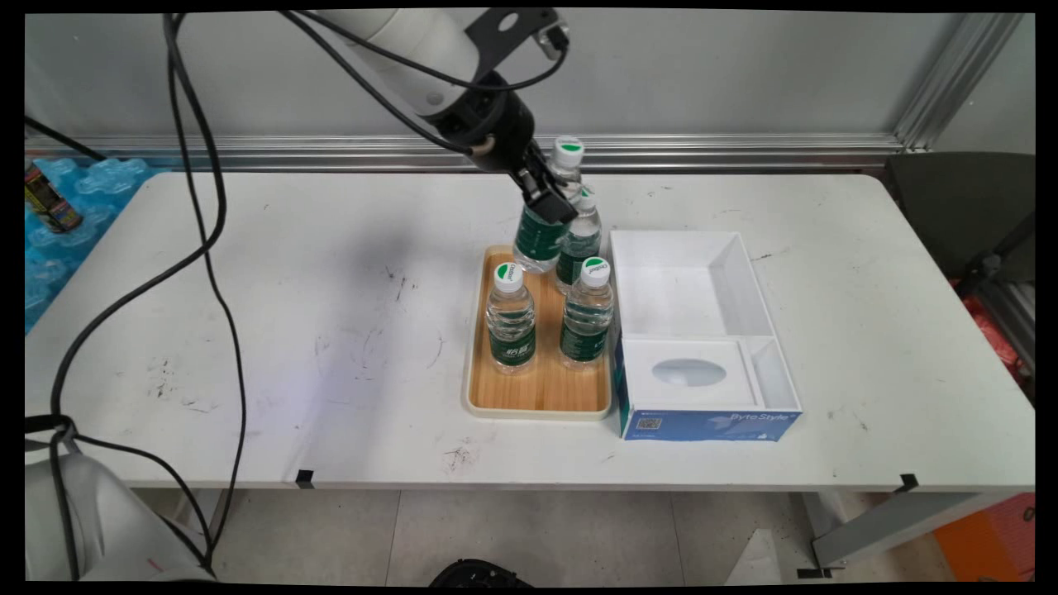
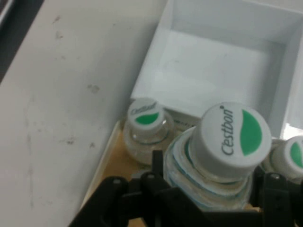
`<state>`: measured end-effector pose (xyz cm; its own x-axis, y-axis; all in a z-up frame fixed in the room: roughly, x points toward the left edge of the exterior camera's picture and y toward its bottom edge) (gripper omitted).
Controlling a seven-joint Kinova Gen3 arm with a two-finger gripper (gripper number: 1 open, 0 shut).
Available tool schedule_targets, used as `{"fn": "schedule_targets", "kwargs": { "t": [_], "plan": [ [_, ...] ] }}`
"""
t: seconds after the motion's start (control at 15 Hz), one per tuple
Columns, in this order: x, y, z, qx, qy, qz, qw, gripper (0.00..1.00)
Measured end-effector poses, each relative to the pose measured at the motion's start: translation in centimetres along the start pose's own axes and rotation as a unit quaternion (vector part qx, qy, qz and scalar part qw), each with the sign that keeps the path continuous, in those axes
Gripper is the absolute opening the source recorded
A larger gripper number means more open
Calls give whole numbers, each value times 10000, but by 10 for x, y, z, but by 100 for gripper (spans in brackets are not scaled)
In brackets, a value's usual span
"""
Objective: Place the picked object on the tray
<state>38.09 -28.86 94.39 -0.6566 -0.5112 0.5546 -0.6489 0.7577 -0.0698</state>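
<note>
I am gripping a tilted water bottle (image 1: 541,227) in my gripper (image 1: 547,201), fingers closed on its shoulder, lifting it above the wooden tray's (image 1: 541,388) far end, while three bottles are standing there and the white box (image 1: 702,289) is holding none.

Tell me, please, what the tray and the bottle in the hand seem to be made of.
Tray: likely wood or wood-look laminate, showing tan grain, with a smooth cream rim. Bottle in the hand: clear, thin plastic, apparently, with a green label and matte white cap.
</note>
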Motion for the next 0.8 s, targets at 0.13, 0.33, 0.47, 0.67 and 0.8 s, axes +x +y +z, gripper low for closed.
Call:
{"fn": "schedule_targets", "kwargs": {
  "t": [0.13,0.33,0.47,0.67,0.8],
  "plan": [
    [-9,-2,-4,122,9,-81,9999,0],
    [-28,-6,-5,291,70,-220,9993,0],
    [-43,-9,-2,374,157,-303,9987,0],
    [-60,-16,8,453,316,-394,9977,0],
    [-67,-21,14,477,400,-415,9972,0]
  ]
}}
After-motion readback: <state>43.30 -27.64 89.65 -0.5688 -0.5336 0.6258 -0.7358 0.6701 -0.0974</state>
